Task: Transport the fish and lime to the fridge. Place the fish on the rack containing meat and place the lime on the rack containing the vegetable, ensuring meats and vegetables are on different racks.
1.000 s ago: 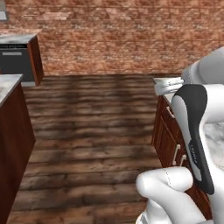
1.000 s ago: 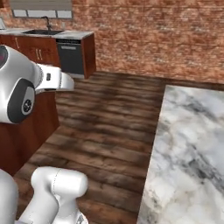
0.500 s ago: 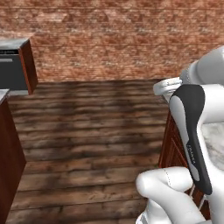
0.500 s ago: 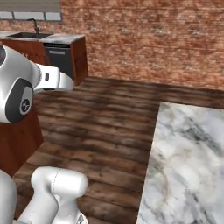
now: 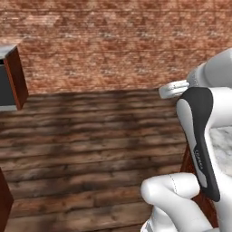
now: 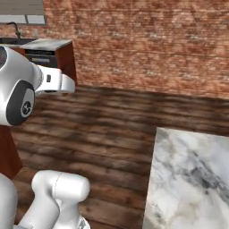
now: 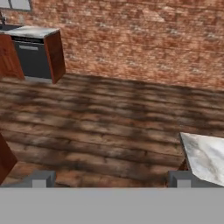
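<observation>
You face a brick wall (image 5: 108, 41) across a wood floor (image 5: 90, 145). A marble desk (image 6: 192, 179) sits near right, a dark dishwasher (image 7: 33, 57) far left. Your hand (image 7: 111, 179) is spread wide, holding nothing. I can't tell where the task's things are.

Glossy white rounded arm (image 5: 181, 199) of smooth bulbous segments, long black curved panel with small pale lettering along one link, dark round joint cap with a small light emblem, short white cylindrical stub
</observation>
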Available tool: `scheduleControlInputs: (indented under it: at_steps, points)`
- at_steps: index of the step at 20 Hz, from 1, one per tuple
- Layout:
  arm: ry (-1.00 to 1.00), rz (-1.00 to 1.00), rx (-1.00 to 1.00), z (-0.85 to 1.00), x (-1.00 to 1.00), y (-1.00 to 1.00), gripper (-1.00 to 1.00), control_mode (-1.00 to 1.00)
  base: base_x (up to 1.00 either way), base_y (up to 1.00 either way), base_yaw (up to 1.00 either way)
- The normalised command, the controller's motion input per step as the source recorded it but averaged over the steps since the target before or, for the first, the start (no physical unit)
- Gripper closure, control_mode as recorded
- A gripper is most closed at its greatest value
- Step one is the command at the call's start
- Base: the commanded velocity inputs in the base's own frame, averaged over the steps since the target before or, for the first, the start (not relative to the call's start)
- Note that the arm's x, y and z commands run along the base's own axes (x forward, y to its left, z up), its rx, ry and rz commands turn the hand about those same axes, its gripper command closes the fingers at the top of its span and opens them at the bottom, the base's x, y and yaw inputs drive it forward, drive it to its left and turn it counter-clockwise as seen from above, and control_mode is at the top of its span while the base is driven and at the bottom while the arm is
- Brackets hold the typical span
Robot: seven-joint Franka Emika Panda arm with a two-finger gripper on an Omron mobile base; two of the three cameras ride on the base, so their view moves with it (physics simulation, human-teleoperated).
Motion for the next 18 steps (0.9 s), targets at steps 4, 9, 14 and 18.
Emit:
scheduleControlInputs:
  at_steps: [4,9,14,18]
  points:
    - [0.0,0.0,0.0,0.0,0.0,0.0,-1.0,1.0,1.0,0.53,-0.24]
    - [0.0,0.0,0.0,0.0,0.0,0.0,-1.0,1.0,1.0,0.45,-0.23]
    - [0.0,0.0,0.0,0.0,0.0,0.0,-1.0,1.0,1.0,0.13,-0.24]
    - [0.0,0.0,0.0,0.0,0.0,0.0,-1.0,1.0,1.0,0.01,-0.3]
